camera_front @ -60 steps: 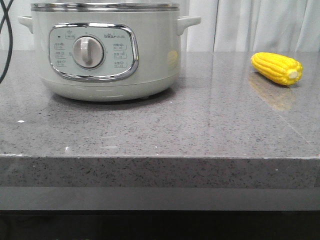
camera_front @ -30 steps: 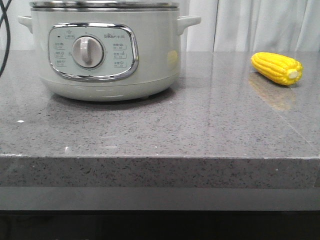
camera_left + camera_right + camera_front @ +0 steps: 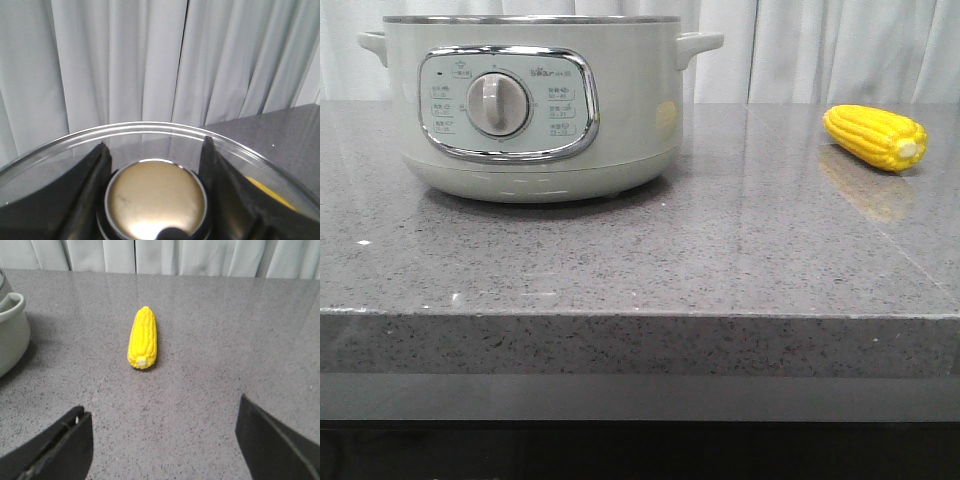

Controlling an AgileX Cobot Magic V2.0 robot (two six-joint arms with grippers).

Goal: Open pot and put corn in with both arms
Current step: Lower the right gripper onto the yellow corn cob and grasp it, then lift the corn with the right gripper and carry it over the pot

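The cream-white pot (image 3: 530, 110) stands at the back left of the counter with its dial facing me and no lid on its metal rim. In the left wrist view my left gripper (image 3: 155, 142) is shut on the brass-coloured knob (image 3: 156, 197) of the glass lid (image 3: 140, 126) and holds it in the air before the curtain. The yellow corn (image 3: 875, 137) lies at the back right. In the right wrist view my right gripper (image 3: 162, 405) is open and empty above the counter, with the corn (image 3: 142, 337) ahead of it, stub end towards it. Neither gripper shows in the front view.
A white curtain (image 3: 840, 50) hangs behind the grey speckled counter (image 3: 640, 250), whose front edge (image 3: 640, 315) runs across the front view. The pot's side handle (image 3: 12, 305) shows at the edge of the right wrist view.
The lid that sat on the pot's rim has risen out of the front view. The dark cable at the far left is gone from view. The corn has not moved.
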